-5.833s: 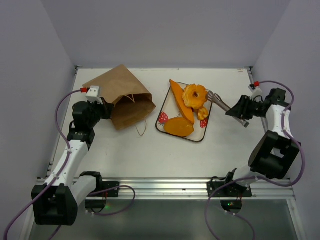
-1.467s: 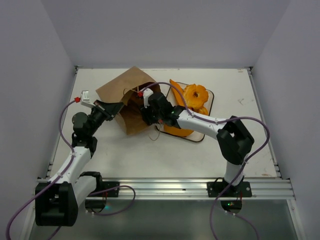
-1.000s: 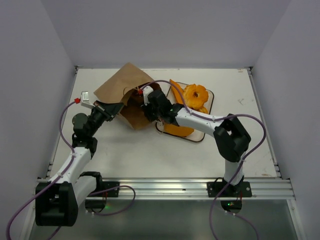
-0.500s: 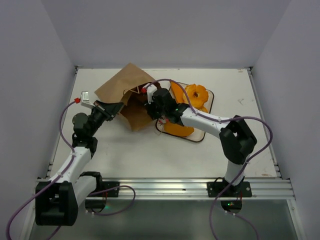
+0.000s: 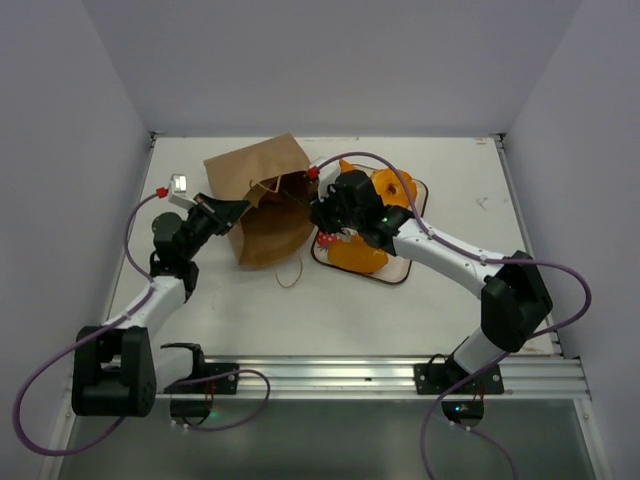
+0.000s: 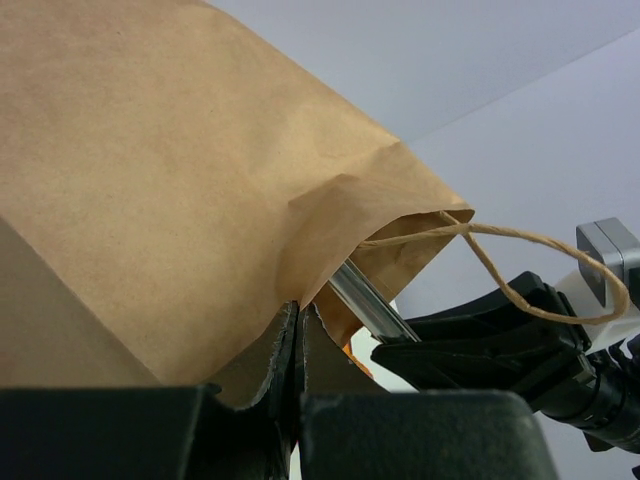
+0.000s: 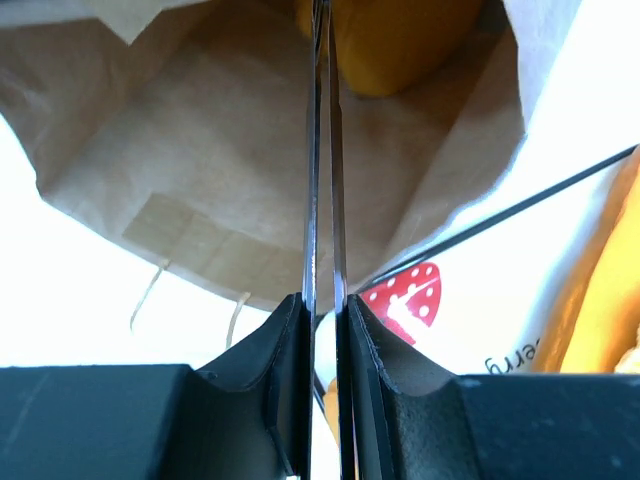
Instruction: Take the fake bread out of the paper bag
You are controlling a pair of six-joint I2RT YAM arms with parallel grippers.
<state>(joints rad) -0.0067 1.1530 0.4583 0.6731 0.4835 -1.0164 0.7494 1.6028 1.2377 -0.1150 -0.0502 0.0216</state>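
The brown paper bag (image 5: pixel 265 195) lies on its side with its mouth toward the tray. My left gripper (image 5: pixel 235 210) is shut on the bag's edge; in the left wrist view its jaws (image 6: pixel 297 315) pinch the paper bag (image 6: pixel 150 180). My right gripper (image 5: pixel 335 205) sits at the bag's mouth, shut on a pair of metal tongs (image 7: pixel 322 150) whose arms are squeezed almost together. The tongs reach into the paper bag (image 7: pixel 200 200) beside an orange piece of fake bread (image 7: pixel 390 45); their tips are cut off by the frame. More fake bread lies on the tray: a ring (image 5: pixel 392 190) and an oval loaf (image 5: pixel 358 255).
The strawberry-print tray (image 5: pixel 403 272) lies right of the bag, its edge under my right arm. A string handle (image 5: pixel 287 272) trails on the table in front of the bag. Another string handle (image 6: pixel 530 270) hangs at the bag's mouth. Grey walls close in the table.
My right arm has drawn back to the right, out toward the bag's mouth, and the tongs have closed tighter. The bag has swung and shifted with my left gripper still holding it.
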